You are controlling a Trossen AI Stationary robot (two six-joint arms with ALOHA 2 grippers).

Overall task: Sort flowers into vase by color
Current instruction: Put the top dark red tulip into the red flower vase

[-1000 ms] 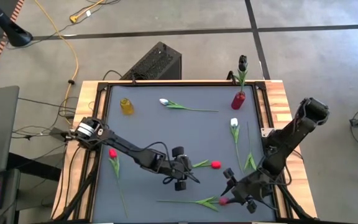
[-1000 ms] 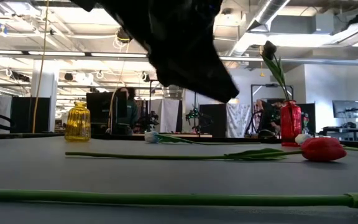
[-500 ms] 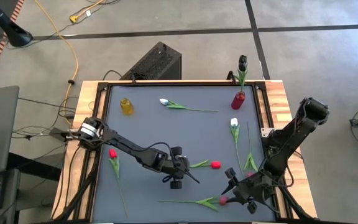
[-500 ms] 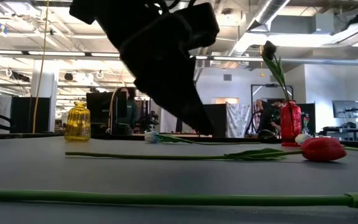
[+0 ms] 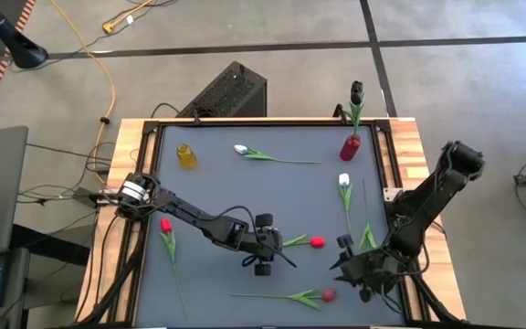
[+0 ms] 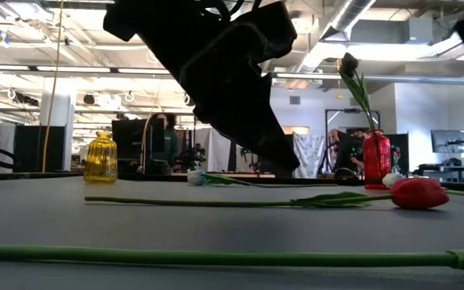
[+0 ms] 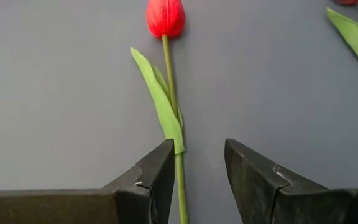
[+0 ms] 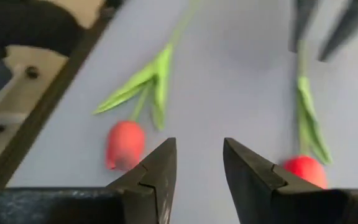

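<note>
Flowers lie loose across the dark table (image 5: 217,183), so each stem can be picked off the flat surface. Nearest the front edge, a red tulip (image 5: 328,295) rests with its stem running leftward, and the right gripper (image 5: 345,265) hovers just behind it, fingers apart and holding nothing; its wrist view shows that bud just beside one finger, not between them. The left gripper (image 5: 277,259) sits low over the stem of a second red tulip (image 5: 317,242), its fingers (image 7: 160,180) spread with the stem running between them, lined up, I judge, for a close on the stem rather than the fragile bud. A third red tulip (image 5: 164,225) lies near the left edge. Farther back is a white tulip (image 5: 343,180), then another white one (image 5: 241,148). At the rear stand a yellow vase (image 5: 186,156), empty, and a red vase (image 5: 350,146) already holding a dark tulip (image 5: 356,91) upright.
</note>
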